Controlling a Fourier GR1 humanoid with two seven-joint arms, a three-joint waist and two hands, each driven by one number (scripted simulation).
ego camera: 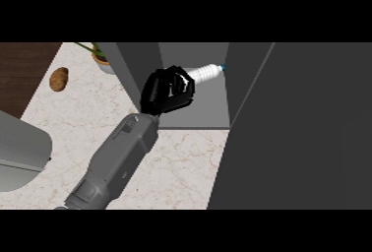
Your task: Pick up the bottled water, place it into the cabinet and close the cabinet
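Bottled water (pixel 205 72) lies inside the cabinet (pixel 196 106) (potato (pixel 59 78) far left).

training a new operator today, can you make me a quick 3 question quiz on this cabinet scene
1. True or false: the bottled water lies on its side with its cap end pointing toward the view's right.
2. Which hand is curled round the bottle? A) the robot's left hand B) the robot's right hand C) neither
3. Fill in: the brown potato lies on the counter to the ____ of the open cabinet in the head view.

Key:
1. True.
2. A, judged from the forearm coming in at the lower left; no other hand shows.
3. left, near the potted plant.
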